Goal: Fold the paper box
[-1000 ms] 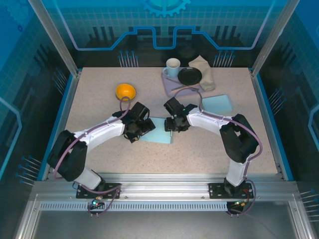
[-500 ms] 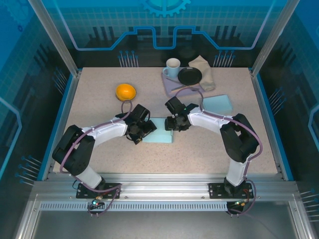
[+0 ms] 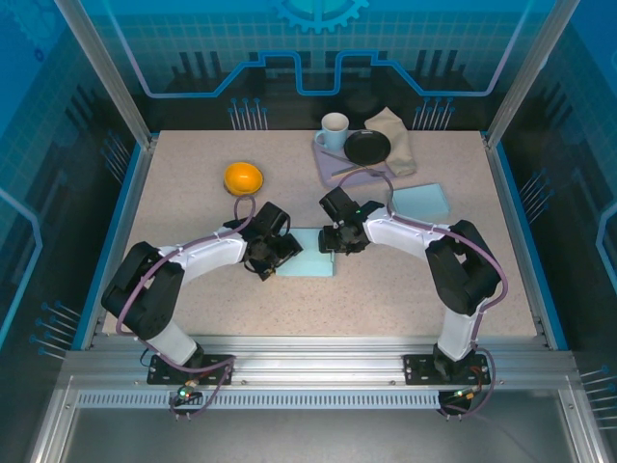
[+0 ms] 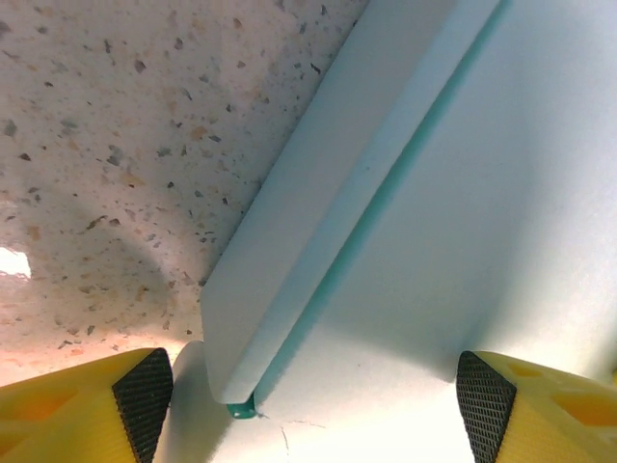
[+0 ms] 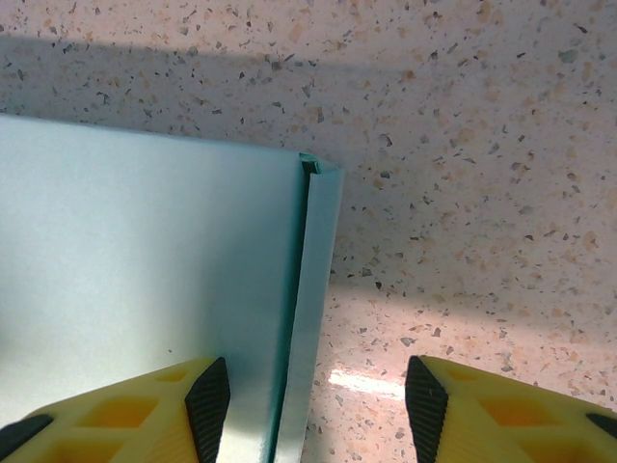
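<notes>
— Pale-blue paper box (image 3: 310,258) lies flat mid-table (image 3: 193,203), between both arms.
— Left gripper (image 4: 314,391) is spread wide astride one folded flap; right gripper (image 5: 316,395) is spread too, straddling the opposite edge.

Top cam overhead, wrist cams close, sharing paper box (image 3: 308,258)

Robot lab cell: alu frame (image 3: 308,349), blue graphic panels (image 3: 318,39), speckled table (image 3: 386,299).
</notes>
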Motion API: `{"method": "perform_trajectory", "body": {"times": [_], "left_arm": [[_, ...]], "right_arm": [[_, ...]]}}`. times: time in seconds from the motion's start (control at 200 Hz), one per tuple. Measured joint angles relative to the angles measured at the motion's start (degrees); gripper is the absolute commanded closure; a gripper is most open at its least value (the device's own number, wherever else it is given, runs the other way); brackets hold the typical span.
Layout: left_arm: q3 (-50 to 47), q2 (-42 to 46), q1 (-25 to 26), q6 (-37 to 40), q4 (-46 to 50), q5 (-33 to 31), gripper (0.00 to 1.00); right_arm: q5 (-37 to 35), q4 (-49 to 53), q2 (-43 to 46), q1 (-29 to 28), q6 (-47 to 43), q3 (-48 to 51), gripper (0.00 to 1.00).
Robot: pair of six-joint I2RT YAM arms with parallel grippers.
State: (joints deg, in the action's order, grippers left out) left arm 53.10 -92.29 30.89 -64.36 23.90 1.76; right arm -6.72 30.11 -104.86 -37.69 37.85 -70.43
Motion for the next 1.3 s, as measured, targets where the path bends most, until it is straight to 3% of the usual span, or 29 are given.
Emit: {"method": "perform_trajectory", "body": {"times": [0.645,1.015,1.301], "left_arm": [[0.15,-0.90,-0.07,-0.02,-1.09,0.02,0.24],[1.11,-2.10,-0.04,0.07,-1.57,0.02,0.25],[1.22,-2.27,-0.04,0.24,-1.81,0.00,0.25]], "right_arm": [[0.13,-0.20,1.51,0.15,0.02,1.53,0.46],[-0.35,5.51,10.45,-1.05,1.95,5.29,0.46],[1.77,4.35,11.21,-3.32,4.66,9.42,0.47]]}}
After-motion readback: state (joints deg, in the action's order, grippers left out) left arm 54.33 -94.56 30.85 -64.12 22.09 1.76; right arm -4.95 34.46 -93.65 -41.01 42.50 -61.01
